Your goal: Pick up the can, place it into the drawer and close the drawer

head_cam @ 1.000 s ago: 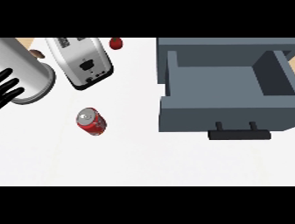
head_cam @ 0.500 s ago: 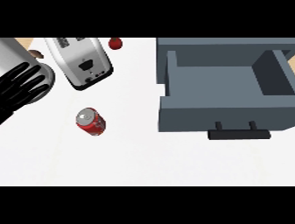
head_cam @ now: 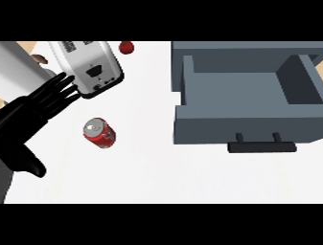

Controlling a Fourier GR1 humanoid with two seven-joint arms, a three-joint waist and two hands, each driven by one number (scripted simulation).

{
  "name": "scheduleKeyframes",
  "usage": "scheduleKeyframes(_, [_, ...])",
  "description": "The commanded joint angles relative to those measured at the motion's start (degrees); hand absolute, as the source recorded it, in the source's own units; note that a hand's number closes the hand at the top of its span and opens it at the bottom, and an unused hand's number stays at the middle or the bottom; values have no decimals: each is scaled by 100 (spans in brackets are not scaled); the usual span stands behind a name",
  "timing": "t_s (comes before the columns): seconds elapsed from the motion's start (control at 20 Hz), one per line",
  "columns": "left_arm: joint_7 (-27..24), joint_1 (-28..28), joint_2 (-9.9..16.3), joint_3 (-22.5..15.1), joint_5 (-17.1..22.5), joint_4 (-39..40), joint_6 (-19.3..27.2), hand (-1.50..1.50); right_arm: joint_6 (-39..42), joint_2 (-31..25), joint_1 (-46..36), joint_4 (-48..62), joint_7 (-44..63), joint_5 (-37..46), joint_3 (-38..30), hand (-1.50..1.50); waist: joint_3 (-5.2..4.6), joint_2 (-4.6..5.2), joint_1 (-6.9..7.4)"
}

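A red can (head_cam: 100, 134) with a silver top stands upright on the white counter (head_cam: 143, 172), left of the drawer. The grey drawer (head_cam: 252, 127) stands open at the right, its inside bare and its dark handle (head_cam: 261, 146) facing the near edge. My left hand (head_cam: 18, 119) shows at the left, open, with straight fingers (head_cam: 56, 92) aimed up and right at the toaster. Its thumb (head_cam: 31, 164) hangs low. The hand is just left of the can and is not touching it. My right hand shows nowhere.
A white toaster (head_cam: 86, 64) stands behind the can, close to my fingertips. A large silver cylinder (head_cam: 5, 69) sits at the far left, partly behind my hand. A small red object (head_cam: 126, 46) lies at the back edge.
My left hand has moved in from the left edge, rightward and nearer to the can, with more of the forearm showing. The can and the drawer have not moved.
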Motion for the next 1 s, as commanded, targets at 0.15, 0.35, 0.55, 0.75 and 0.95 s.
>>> scheduleKeyframes(0.15, [-512,96,-390,-156,-726,355,-155,-150,372,216,2,203,-184,-6,-309,-150,0,-3,17])
scheduleKeyframes(0.35, [-1376,-152,-647,-272,-1759,1310,-96,-150,272,50,-285,210,99,-23,-273,-150,-2,8,2])
scheduleKeyframes(0.55, [-1850,-379,-385,125,-1792,2105,-366,-150,656,558,334,-170,-129,50,-328,-150,-3,5,-31])
scheduleKeyframes(0.75, [-2712,-355,-367,129,-2334,2844,-536,-150,477,302,-313,309,55,186,-335,-150,-3,12,4])
scheduleKeyframes(0.95, [-3144,-328,-484,62,-2737,3006,-237,-150,842,144,188,-44,329,-588,-884,-150,-2,-1,-12])
